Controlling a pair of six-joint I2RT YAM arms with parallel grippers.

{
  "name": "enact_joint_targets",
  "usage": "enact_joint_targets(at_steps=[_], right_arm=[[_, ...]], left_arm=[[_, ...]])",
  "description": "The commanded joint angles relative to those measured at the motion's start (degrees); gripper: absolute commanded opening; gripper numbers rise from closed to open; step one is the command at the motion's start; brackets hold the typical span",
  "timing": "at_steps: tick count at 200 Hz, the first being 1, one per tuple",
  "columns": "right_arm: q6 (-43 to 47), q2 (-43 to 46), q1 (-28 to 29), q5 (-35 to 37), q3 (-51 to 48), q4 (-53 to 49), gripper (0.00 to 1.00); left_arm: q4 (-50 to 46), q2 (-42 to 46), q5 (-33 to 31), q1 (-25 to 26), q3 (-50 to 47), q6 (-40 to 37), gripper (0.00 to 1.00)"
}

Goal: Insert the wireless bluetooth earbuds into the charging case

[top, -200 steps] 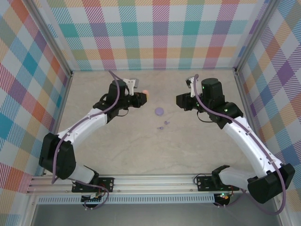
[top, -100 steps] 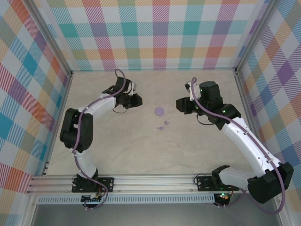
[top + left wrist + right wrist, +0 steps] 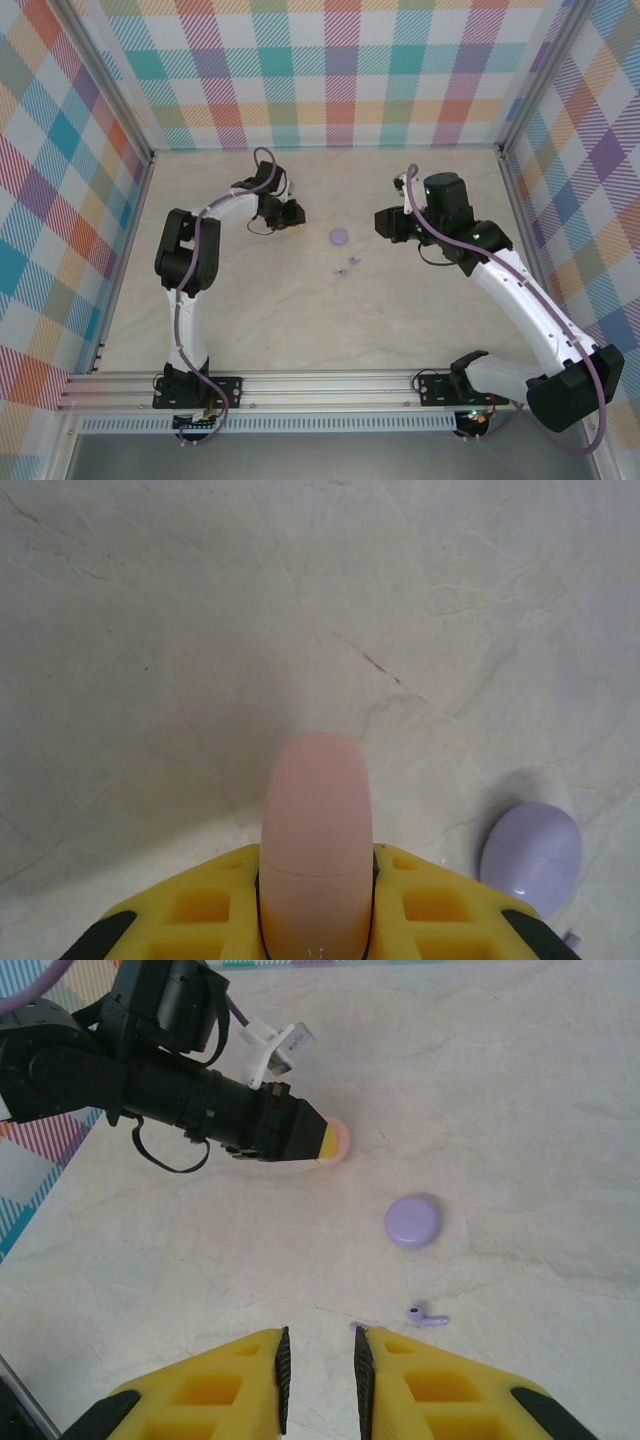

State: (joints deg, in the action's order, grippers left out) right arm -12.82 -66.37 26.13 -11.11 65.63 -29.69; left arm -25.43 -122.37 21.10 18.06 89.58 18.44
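Trouble can begin with the beige marble-patterned table top (image 3: 420, 320): it looks smooth, so small things may slide when they are pushed. The left gripper (image 3: 315, 880), with yellow fingers, is clamped on a pale pink oval plastic case (image 3: 315, 800) that sticks well out past the pads. I think this rounded shell can twist or slip out if it is pressed against something. The right gripper (image 3: 320, 1380) holds its yellow jaws a little apart, with nothing between them. The round lilac plastic case (image 3: 339, 236) lies free on the table between the two grippers. It looks closed, so nothing can go in until it is opened. The two tiny lilac earbuds (image 3: 353, 262) lie just beside it on its near side, apart from each other. They are so small that the broad fingers may flick them away.

The overhead view gives the whole layout. The left wrist view shows a fine seam across the pink case. The right wrist view shows the thin stem of one lilac earbud (image 3: 428, 1316).
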Motion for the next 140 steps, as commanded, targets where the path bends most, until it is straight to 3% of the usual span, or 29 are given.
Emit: enact_joint_targets(at_steps=[1,42,78,111,140], right_arm=[[-0.49,0.71,0.37,0.12,-0.41,-1.07,0.26],[-0.54,0.77,0.33,0.48,-0.85,-0.97,0.26],[-0.72,0.71,0.34,0.3,-1.11,-0.92,0.26],[-0.61,0.71,0.33,0.39,-1.44,-0.93,0.27],[-0.73,0.41,0.37,0.48,-1.9,-0.83,0.27]], left_arm=[[-2.33,-1.39,1.61,-0.66,2.31,-0.16,0.08],[-3.46,-2.61,0.04,-0.66,2.79,-0.52,0.11],[-4.54,-3.3,-1.92,-0.77,3.23,-1.02,0.21],[-4.98,-2.89,-3.41,-0.75,3.1,-1.62,0.5],[-4.67,-1.01,-4.4,-0.75,2.27,-3.01,0.66]])
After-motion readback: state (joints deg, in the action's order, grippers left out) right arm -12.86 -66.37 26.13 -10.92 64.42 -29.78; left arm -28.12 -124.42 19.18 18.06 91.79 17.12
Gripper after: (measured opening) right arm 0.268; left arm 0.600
